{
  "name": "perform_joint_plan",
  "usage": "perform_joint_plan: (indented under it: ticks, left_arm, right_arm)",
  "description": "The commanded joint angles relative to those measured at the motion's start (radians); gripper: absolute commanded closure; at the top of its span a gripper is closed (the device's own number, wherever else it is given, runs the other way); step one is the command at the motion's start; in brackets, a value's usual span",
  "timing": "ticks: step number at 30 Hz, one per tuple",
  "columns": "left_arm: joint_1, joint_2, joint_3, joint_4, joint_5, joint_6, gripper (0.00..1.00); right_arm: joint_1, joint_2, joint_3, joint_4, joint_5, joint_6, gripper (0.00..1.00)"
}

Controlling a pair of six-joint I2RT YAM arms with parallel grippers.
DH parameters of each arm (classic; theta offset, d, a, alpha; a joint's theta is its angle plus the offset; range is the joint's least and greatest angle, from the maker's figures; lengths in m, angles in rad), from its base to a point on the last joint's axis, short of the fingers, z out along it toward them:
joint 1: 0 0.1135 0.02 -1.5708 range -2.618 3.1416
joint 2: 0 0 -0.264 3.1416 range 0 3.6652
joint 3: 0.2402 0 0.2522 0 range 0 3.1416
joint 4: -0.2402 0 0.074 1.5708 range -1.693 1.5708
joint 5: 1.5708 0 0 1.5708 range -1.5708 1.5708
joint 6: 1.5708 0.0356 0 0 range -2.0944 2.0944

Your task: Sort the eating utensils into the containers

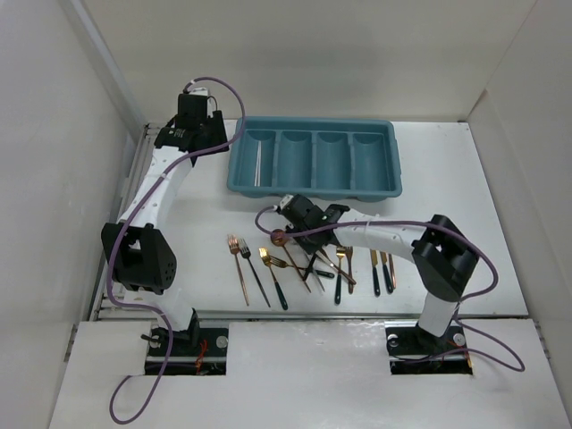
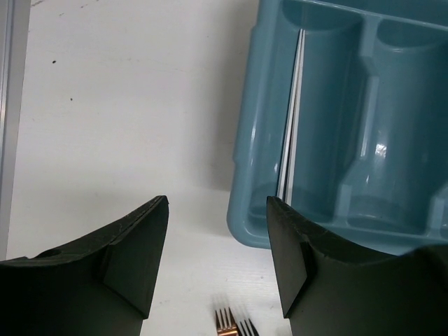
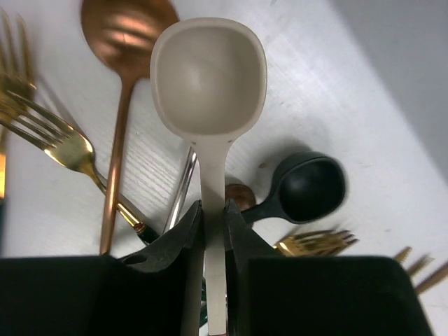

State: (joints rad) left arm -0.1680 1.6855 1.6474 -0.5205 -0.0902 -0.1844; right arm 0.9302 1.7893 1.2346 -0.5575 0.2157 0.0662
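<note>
Right gripper (image 3: 213, 215): was pinched shut on the white spoon (image 3: 208, 77), both pads on the flat handle just under the neck.
White spoon: bowl pointed to 12 o'clock in the wrist view and sat over the utensil pile (image 1: 304, 264) - couldn't tell if it was fully clear of it.
Handling guess: looked like light, stiff plastic with a smooth handle, so it could swivel in the pinch. Mid-handle seemed the sane spot.
Neighbours: copper spoon (image 3: 126, 28) at 10 o'clock of the bowl, black spoon (image 3: 308, 185) at 4 o'clock, gold fork (image 3: 59, 140) at 8.
Left gripper (image 2: 217, 245): part open, holding nothing, just short of the tray's end.
Tray (image 1: 398, 165): at 12 o'clock of the pile.
Compartments: the leftmost held two slim pale pieces (image 1: 259, 164) - I saw nothing in the other three.
</note>
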Motion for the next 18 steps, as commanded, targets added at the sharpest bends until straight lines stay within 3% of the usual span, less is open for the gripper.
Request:
perform_joint_plan:
  ticks: [1, 9, 11, 18]
  left_arm:
    - [0.005, -0.056, -0.006, 0.019, 0.009, 0.005, 0.45]
    - [-0.004, -0.066, -0.017, 0.008, 0.115, -0.015, 0.45]
    - [-0.017, -0.075, -0.017, -0.021, 0.136, -0.015, 0.45]
    - [-0.169, -0.096, -0.030, -0.111, 0.171, 0.017, 0.46]
  right_arm:
    - [0.004, -0.119, 0.118, -0.019, 0.069, -0.003, 1.00]
    - [-0.063, -0.214, 0.307, 0.028, 0.280, 0.096, 1.00]
    - [-0.167, -0.148, 0.392, 0.070, 0.280, 0.130, 1.00]
    - [-0.333, 0.124, 0.589, 0.110, 0.254, 0.178, 1.00]
